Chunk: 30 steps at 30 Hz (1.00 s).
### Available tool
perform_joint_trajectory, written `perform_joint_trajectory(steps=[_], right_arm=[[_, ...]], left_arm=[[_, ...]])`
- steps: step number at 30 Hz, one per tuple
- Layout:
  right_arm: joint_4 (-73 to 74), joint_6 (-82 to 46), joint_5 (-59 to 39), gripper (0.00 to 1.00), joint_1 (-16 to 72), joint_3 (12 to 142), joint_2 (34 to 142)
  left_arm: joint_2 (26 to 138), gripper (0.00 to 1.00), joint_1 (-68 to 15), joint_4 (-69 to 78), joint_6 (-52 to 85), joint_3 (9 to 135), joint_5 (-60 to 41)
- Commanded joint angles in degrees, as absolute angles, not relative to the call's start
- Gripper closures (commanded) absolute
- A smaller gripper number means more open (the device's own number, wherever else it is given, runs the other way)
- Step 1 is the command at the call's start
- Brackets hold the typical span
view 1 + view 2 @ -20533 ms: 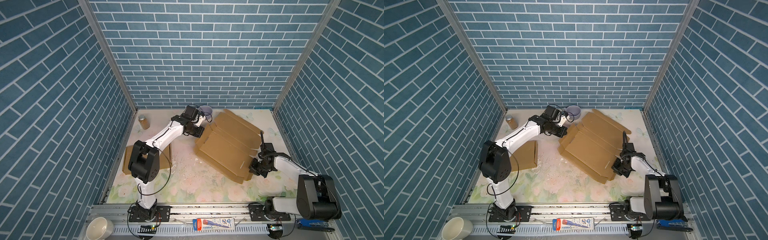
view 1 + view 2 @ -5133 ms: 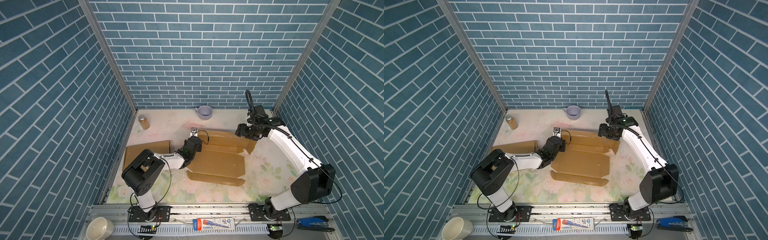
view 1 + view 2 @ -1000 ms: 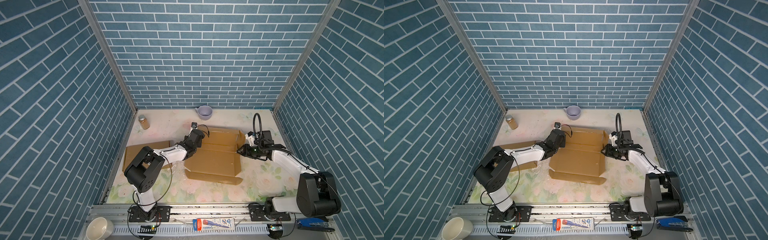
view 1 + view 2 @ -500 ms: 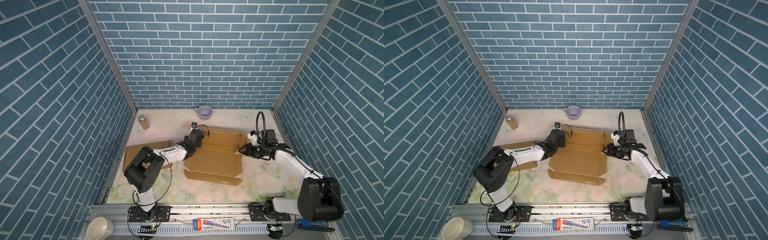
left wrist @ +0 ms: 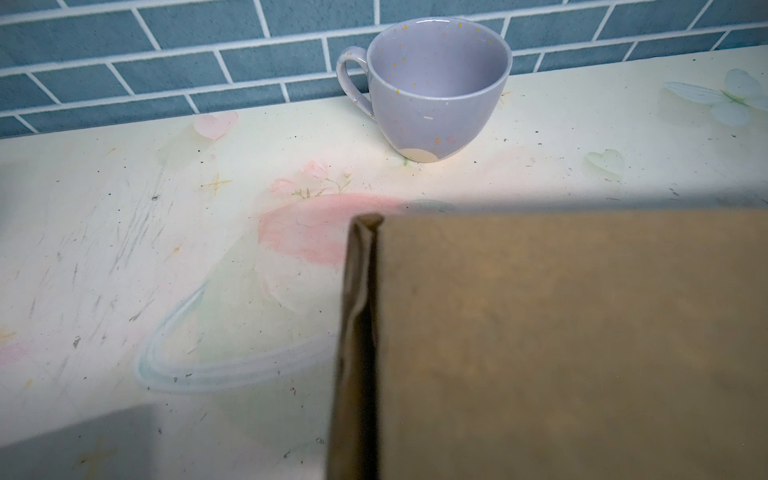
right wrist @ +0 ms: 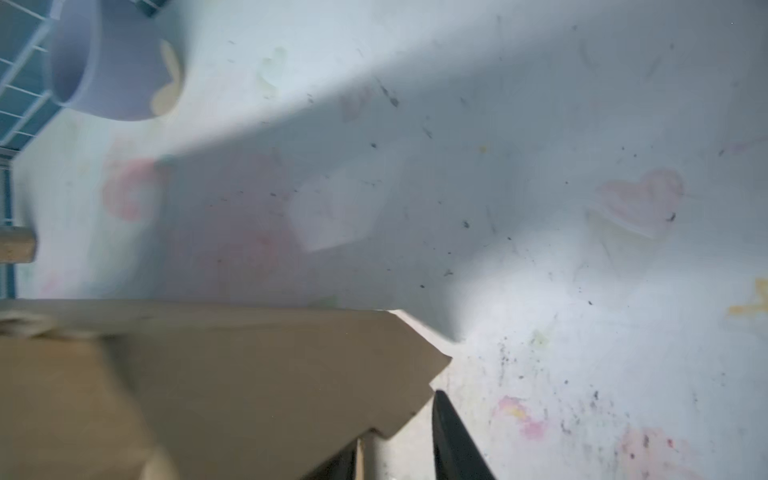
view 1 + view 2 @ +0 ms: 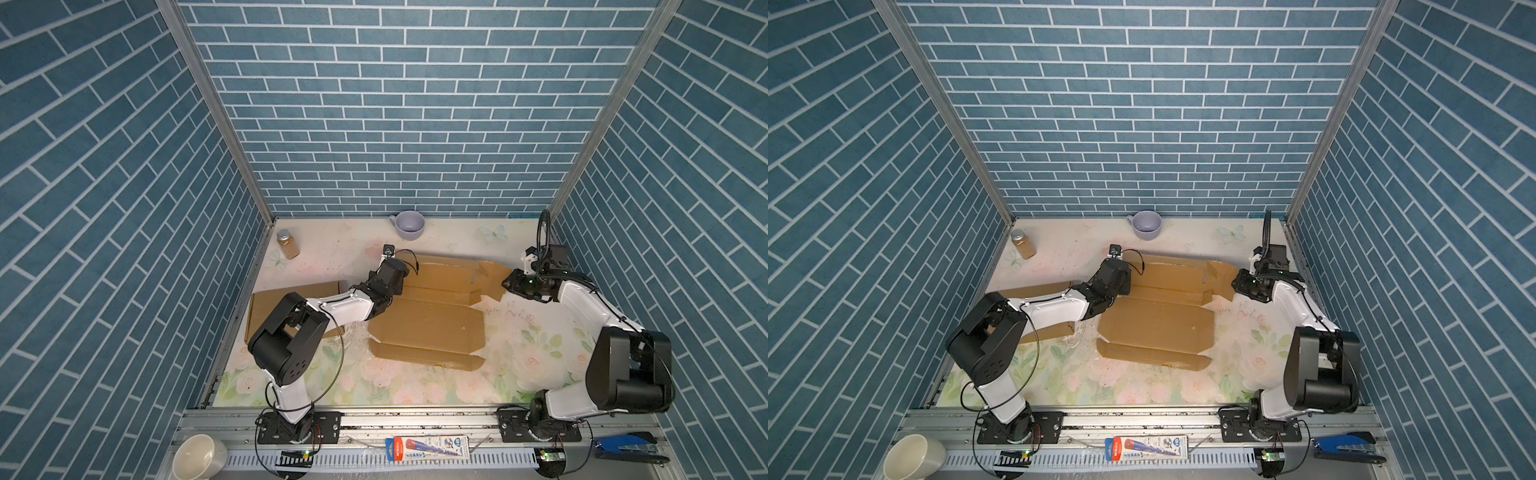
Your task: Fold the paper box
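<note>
**Legible text:** none that I can read in any view. The blue-and-red printed packet [image 7: 428, 448] [image 7: 1148, 448] on the front frame [image 7: 415, 424], seen in both top views, carries lettering too small to make out.

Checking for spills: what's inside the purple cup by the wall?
The purple cup looks empty: only speckled glaze shows inside. Its very bottom is hidden behind the near rim.

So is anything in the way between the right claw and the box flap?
Nothing visible is. The right gripper is at the paper box's raised flap, its fingers apart beside the flap's edge. The purple cup stands well away from both.
</note>
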<state>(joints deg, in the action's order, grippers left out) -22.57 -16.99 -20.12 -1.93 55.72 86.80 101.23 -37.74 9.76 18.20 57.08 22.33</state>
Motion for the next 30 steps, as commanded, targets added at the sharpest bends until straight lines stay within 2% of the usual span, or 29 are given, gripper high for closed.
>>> perform_joint_trajectory(steps=[1,4,10,14,17,21,25,30], right_arm=[[-14.50,-14.34,-20.14,0.68,-1.62,55.79,89.92],[-15.06,-12.66,-19.72,0.67,-1.68,57.42,91.97],[-16.17,-15.09,-26.08,0.62,-4.27,57.79,82.97],[-16.49,-18.45,-22.71,0.59,-7.74,58.35,79.22],[-16.27,-19.69,-21.41,0.60,-10.71,59.69,82.91],[-13.97,-18.81,-22.42,0.61,-10.39,62.36,91.53],[-14.02,-15.17,-25.20,0.61,-7.57,65.31,99.14],[-17.11,-10.73,-28.87,0.61,-3.02,64.81,102.13]], left_arm=[[103.71,1.00,-37.27,1.58,17.66,55.43,19.52],[104.10,1.00,-37.24,0.76,17.58,56.15,19.45],[103.44,1.00,-36.75,-0.18,17.10,56.08,19.73],[103.69,1.00,-36.57,-0.25,16.92,56.25,19.45],[103.71,1.00,-36.56,-0.26,16.63,56.16,19.39],[104.01,1.00,-36.53,-0.26,16.82,56.24,19.21],[104.06,1.00,-36.52,-0.43,16.87,56.42,19.02],[104.02,1.00,-36.47,-0.74,17.26,57.08,19.03]])
